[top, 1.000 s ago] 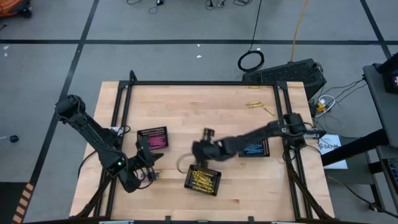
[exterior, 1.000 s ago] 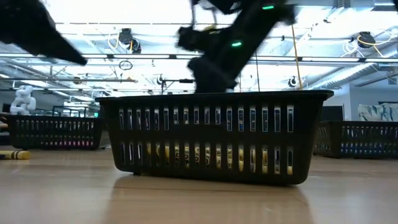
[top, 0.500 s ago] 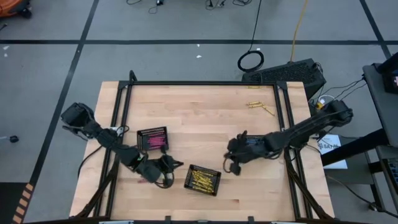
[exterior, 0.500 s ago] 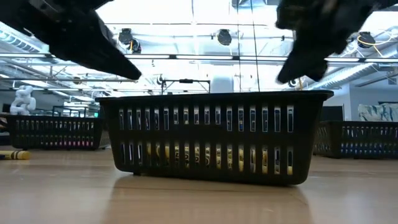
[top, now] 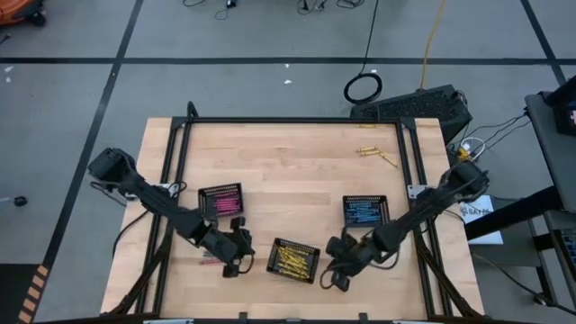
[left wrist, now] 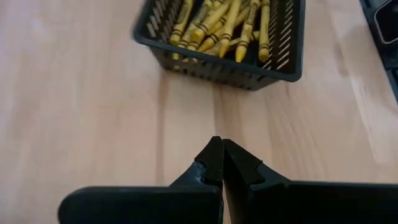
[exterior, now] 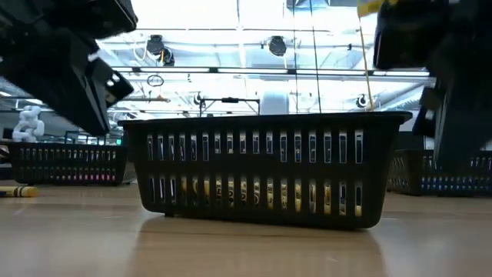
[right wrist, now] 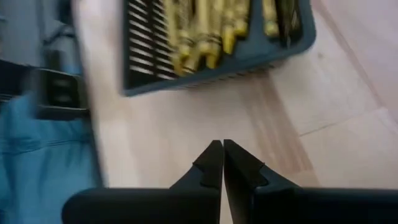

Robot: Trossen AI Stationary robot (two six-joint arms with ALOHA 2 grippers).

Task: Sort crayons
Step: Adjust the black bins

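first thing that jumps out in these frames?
Two dark arms flank a black mesh tray of yellow crayons at the table's front middle: the left gripper on its left, the right gripper on its right, both shut and empty. Farther back, a tray of pink crayons sits left and a tray of blue crayons right. A few loose yellow crayons lie near the far right edge.

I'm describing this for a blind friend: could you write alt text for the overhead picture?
Seen from above, a wooden table holds three small black trays: pink crayons, yellow crayons and blue crayons. Two dark robot arms flank the yellow tray, the left pincer and right pincer both shut and empty. A few loose yellow crayons lie at the far edge.
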